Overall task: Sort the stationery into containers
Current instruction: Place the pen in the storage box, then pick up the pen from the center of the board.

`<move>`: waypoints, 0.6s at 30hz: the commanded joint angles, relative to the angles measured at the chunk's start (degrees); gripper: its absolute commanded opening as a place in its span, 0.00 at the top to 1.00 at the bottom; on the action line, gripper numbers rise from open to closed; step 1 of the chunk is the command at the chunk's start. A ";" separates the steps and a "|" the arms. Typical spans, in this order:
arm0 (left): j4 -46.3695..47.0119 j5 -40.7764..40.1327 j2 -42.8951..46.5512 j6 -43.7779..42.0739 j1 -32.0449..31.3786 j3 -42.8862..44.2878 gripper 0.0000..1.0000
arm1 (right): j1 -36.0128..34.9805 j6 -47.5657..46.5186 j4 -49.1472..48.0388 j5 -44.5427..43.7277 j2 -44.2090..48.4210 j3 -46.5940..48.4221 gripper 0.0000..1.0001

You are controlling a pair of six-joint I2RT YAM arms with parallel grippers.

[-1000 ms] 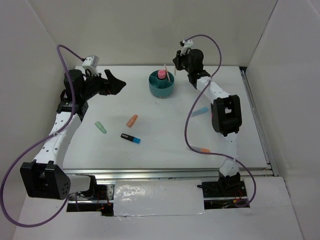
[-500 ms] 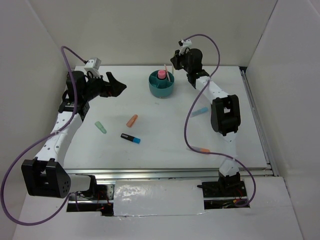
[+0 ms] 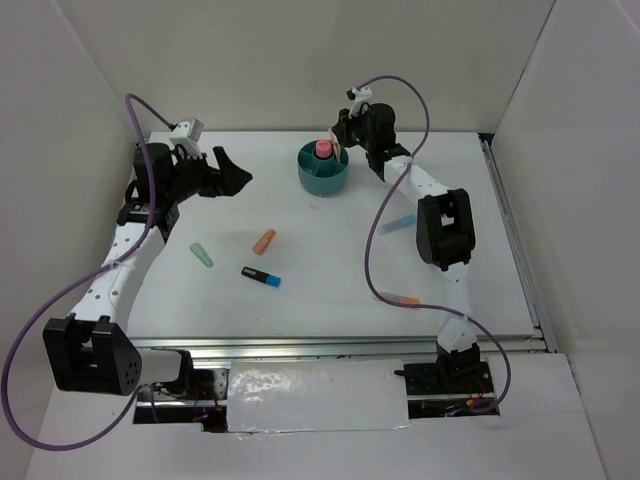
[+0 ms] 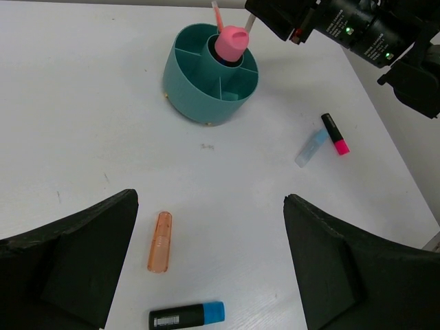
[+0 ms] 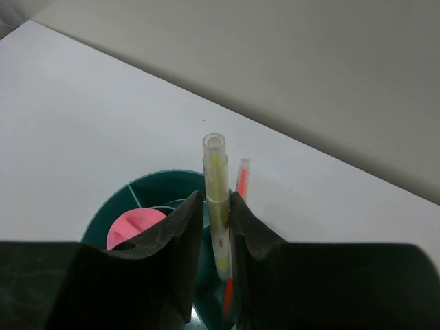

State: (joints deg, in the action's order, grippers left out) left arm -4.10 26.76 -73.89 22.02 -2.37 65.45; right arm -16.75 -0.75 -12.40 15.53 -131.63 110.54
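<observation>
The round teal organizer cup point(image 3: 323, 172) stands at the back centre and also shows in the left wrist view point(image 4: 206, 79) and the right wrist view point(image 5: 130, 196). A pink marker point(image 3: 324, 149) stands in its centre well. My right gripper point(image 3: 344, 134) is opening around a clear yellow pen point(image 5: 218, 199), upright over the cup's far-right compartment. A thin orange pen point(image 5: 241, 177) stands there. My left gripper point(image 3: 234, 172) is open and empty, above the table left of the cup. An orange stub point(image 3: 264, 240), a black-and-blue marker point(image 3: 261, 276) and a mint green stub point(image 3: 202, 255) lie on the table.
A light blue stub point(image 3: 400, 223) lies right of centre, with a pink-and-black marker point(image 4: 335, 133) beside it. An orange pen point(image 3: 404, 299) lies near the front right under the purple cable. White walls stand close on three sides.
My right gripper has moved left with the yellow pen, from beside the cup to over its rim. The left gripper has barely shifted.
</observation>
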 commanded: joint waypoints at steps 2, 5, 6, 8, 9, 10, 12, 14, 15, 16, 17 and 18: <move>0.58 -0.75 -0.38 -2.24 0.26 0.55 0.01 | -0.47 -0.39 -1.66 -1.11 0.59 -0.24 0.59; -0.56 -1.19 -0.82 -2.59 0.26 1.69 0.01 | -0.47 0.22 -0.52 -1.12 1.29 -0.41 0.43; -1.52 -1.10 -0.91 -2.77 0.35 2.22 0.01 | -0.39 0.49 -0.17 -1.03 1.73 -0.50 0.41; -2.93 -1.54 -1.61 -3.12 0.35 3.98 0.01 | -0.47 0.67 0.54 -0.94 3.83 -1.03 0.37; -4.76 -1.71 -1.87 -3.39 0.35 4.85 0.01 | -0.39 0.67 0.80 -0.94 4.71 -1.38 0.36; -5.74 -1.71 -2.05 -4.17 0.35 6.43 0.01 | -0.30 0.67 1.32 -0.85 7.16 -2.25 0.36; -7.41 -1.98 -2.49 -5.49 0.35 7.84 0.01 | 0.23 2.95 1.86 -0.42 10.33 -5.05 0.36; -9.26 -1.19 -1.79 -9.00 0.26 8.64 0.01 | 1.19 3.48 3.34 1.52 16.80 -7.17 0.36; -10.39 -0.06 -1.61 -11.10 0.00 8.99 0.01 | 1.54 3.39 4.13 2.30 19.20 -9.88 0.36; -13.88 1.00 -1.52 -17.04 -0.18 9.25 0.01 | 1.98 3.22 6.14 3.10 21.66 -11.12 0.36; -16.18 2.75 -1.78 -20.49 -0.35 9.69 0.01 | 2.94 2.95 7.29 4.76 26.64 -12.62 0.36; -18.81 3.99 -2.05 -28.71 -0.53 10.39 0.01 | 3.65 2.17 9.05 5.56 29.13 -15.24 0.36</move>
State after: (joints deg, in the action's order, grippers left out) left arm -15.92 26.50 -76.51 9.72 -2.39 72.95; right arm -15.49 1.63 -4.99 17.47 -116.55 97.86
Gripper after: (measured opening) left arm 0.993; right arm 0.639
